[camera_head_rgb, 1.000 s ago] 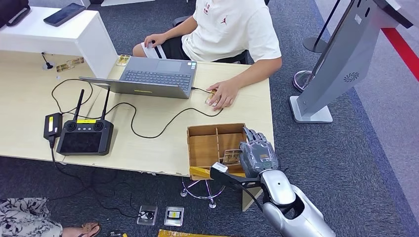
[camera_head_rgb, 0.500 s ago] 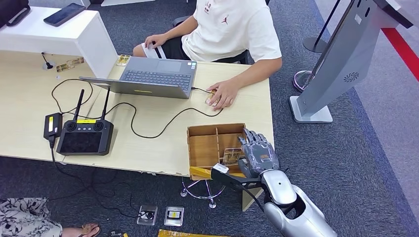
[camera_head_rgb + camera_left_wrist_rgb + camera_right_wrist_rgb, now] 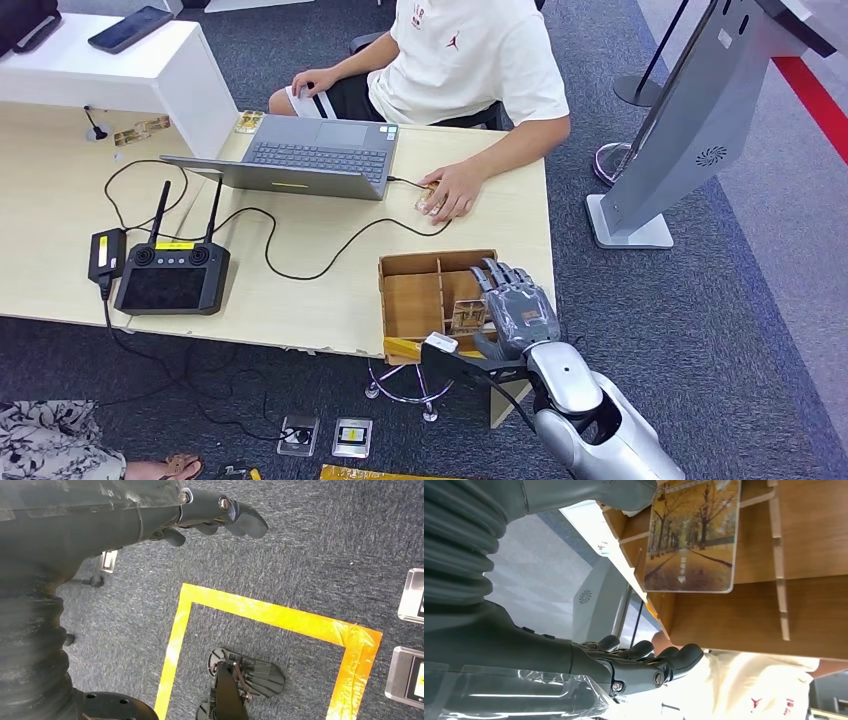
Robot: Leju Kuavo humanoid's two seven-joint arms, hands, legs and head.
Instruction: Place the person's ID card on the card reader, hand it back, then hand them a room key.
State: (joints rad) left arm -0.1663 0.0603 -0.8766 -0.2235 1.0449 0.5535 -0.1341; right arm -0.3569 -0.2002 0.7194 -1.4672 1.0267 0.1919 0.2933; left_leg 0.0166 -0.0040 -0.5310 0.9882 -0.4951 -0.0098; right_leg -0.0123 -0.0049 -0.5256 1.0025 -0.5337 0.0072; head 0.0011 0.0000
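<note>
Reaching into the box [image 3: 437,290], the right hand [image 3: 517,312] has fingers spread beside the card [image 3: 468,317]; a shallow pinch may drop it.

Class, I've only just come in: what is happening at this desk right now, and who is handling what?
The robot's right hand reaches into a wooden box at the desk's near edge, its thumb at a picture card standing in one compartment. Whether it grips the card cannot be told. The left hand hangs over the carpet, holding nothing. Across the desk, a seated person rests a hand on a small clear, gold-patterned item beside a laptop.
</note>
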